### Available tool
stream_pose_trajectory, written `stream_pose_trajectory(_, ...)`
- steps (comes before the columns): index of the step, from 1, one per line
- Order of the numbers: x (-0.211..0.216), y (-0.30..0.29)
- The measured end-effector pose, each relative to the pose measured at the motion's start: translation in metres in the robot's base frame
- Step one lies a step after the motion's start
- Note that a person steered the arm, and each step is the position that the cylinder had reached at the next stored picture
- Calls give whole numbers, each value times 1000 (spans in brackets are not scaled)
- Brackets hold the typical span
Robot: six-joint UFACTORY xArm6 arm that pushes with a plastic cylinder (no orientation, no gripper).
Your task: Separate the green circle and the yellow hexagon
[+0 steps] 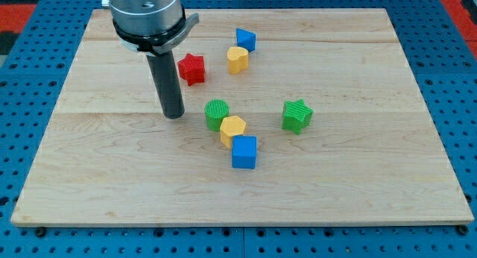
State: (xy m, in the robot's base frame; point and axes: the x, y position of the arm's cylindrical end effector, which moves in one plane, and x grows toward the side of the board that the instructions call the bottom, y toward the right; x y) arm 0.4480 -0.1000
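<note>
The green circle (217,113) sits near the middle of the wooden board (112,176). The yellow hexagon (232,129) touches it at its lower right. A blue cube (244,152) touches the hexagon from below. My tip (174,116) rests on the board to the left of the green circle, a short gap away and not touching it.
A red star (192,68) lies just right of the rod, above the tip. A yellow heart-like block (238,60) and a blue block (245,39) sit together near the view's top. A green star (297,115) lies right of the centre group.
</note>
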Motion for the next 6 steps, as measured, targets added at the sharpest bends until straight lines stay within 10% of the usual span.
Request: stream_pose_trajectory(6, 13, 59)
